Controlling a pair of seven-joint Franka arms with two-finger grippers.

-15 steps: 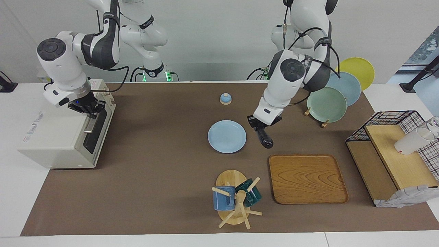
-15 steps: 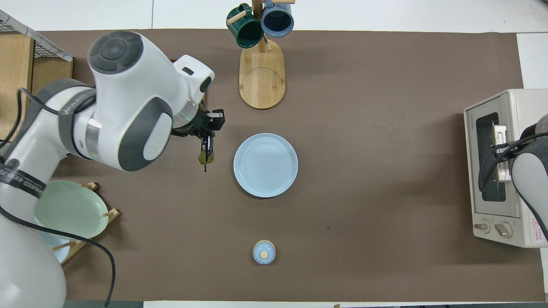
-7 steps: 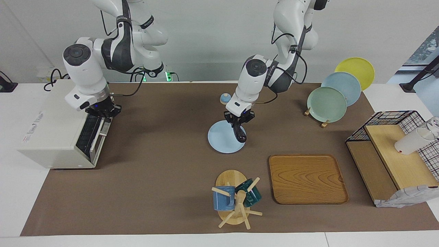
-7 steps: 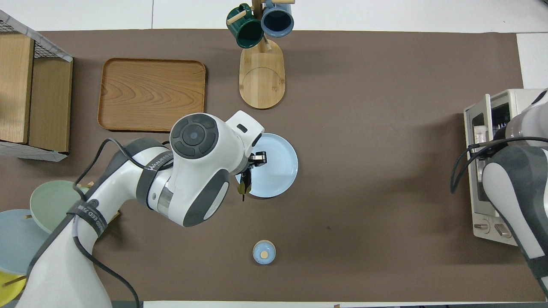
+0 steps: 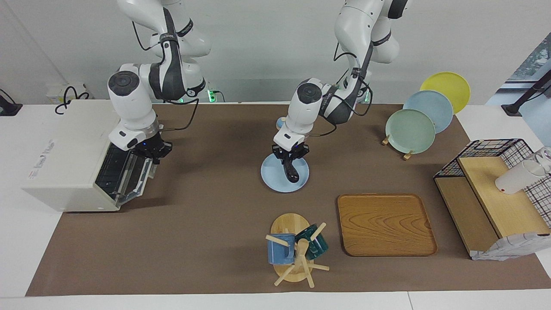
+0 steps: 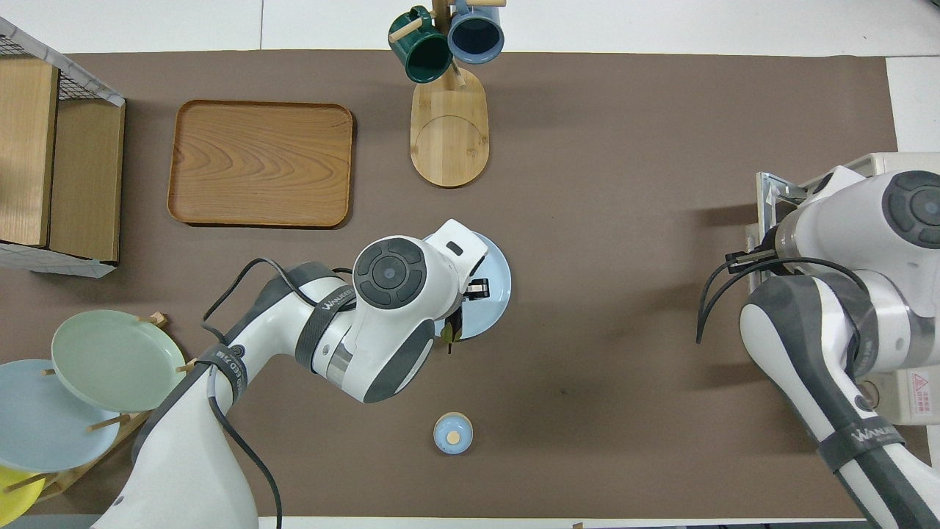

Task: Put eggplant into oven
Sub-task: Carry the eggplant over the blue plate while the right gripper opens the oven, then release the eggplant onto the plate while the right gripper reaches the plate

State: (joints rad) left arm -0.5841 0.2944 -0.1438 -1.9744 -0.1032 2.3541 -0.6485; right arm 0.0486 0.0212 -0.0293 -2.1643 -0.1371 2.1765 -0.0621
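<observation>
Since a second ago your left gripper (image 5: 290,156) has carried the eggplant (image 5: 291,171) from over bare mat beside the wooden tray (image 5: 385,224) to over the light blue plate (image 5: 275,178), and your right gripper (image 5: 150,151) has swung the oven (image 5: 64,172) door (image 5: 127,176) from shut to about halfway down. Your left jaws are clenched around the eggplant's middle, so it hangs with its long axis nearly level, stem toward your base, just above the plate; whether it touches the plate you cannot tell from either view. Your right jaws sit at the door's top edge by the handle, but whether they grip it is not clear. What the coming move turns on, as a judgement: the oven stands at the right arm's end of the bench, well apart from the eggplant, and its mouth faces the plate, so the eggplant has to travel sideways and stay nearly level to enter. From overhead, the left arm's wrist hides most of the eggplant, and the right arm covers much of the oven.
</observation>
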